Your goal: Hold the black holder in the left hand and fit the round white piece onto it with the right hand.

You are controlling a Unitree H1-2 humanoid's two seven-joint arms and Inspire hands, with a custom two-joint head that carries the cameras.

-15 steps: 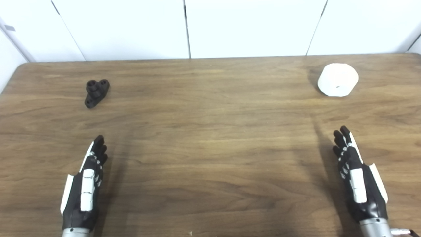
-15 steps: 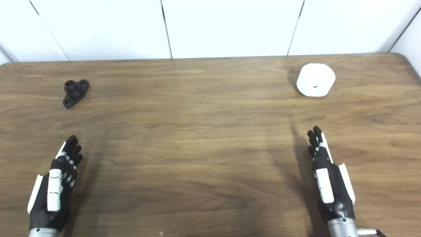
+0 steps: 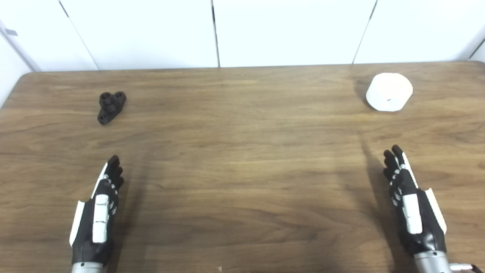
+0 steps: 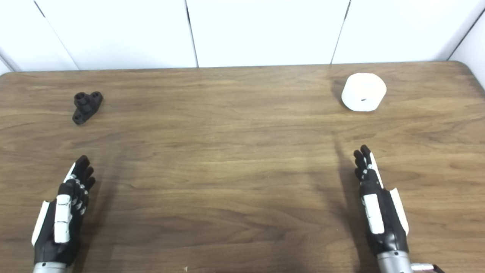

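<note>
The left hand is held edge-on above the wooden surface, its fingers stretched straight and pointing away from the robot, lying close alongside one another rather than curled. It holds nothing and nothing lies against its palm; whether its lower edge rests on the wood or hangs just above it cannot be told, though a dark shadow falls on the wood just to its right.

The right hand mirrors it on the other side: also edge-on, fingers extended forward, empty, with a long shadow on the wood to its left. The two hands are well apart, with a broad stretch of bare wood between them.

The black holder lies on the surface well ahead of the left hand, almost straight out past its fingertips and slightly to their left in the left eye view. It is a small dark piece with rounded lobes and holes in them, lying flat and touched by neither hand.

The round white piece sits on the surface well ahead of the right hand, close to in line with its fingertips, near the far edge by the white wall panels. A small dark hole shows in its near face. It, too, is untouched.
</note>
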